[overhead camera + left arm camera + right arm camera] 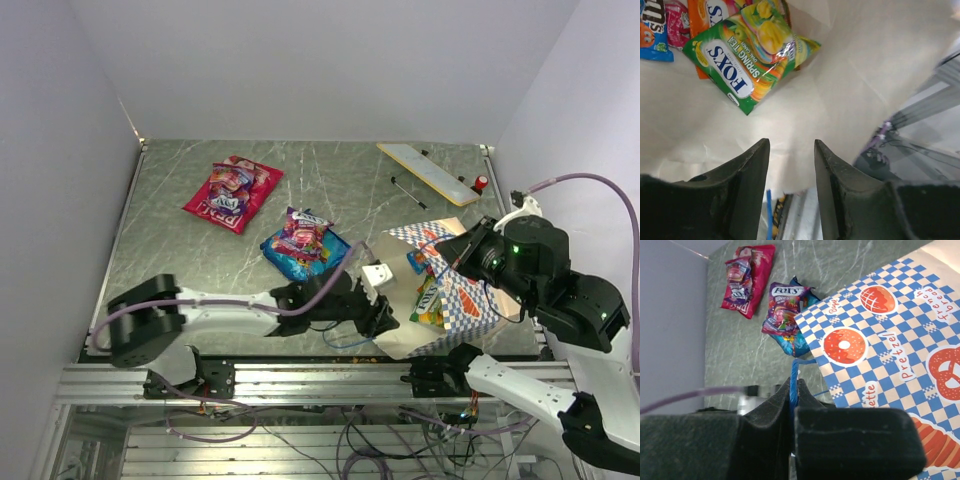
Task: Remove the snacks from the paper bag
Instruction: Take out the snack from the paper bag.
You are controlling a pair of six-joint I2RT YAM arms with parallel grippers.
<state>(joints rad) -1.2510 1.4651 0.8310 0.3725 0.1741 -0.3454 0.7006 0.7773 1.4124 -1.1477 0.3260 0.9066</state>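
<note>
The blue-and-white checkered paper bag [468, 305] lies on its side at the front right, mouth facing left. My right gripper [447, 247] [794, 385] is shut on its blue string handle [794, 371]. My left gripper [388, 318] [791, 145] is at the bag's mouth, over the cream lower lip, with a clear gap between its fingers and nothing in them. Inside the bag lie a green-yellow packet [747, 50] [428, 300], an orange one [710, 15] and a small blue one [652, 30]. A red-pink packet [232, 192] [747, 277] and a blue colourful packet [303, 245] [786, 310] lie out on the table.
A flat tan card strip [428, 172] lies at the back right, with a small red thing [481, 183] and a thin black stick [408, 192] beside it. The bag sits close to the table's front rail [300, 380].
</note>
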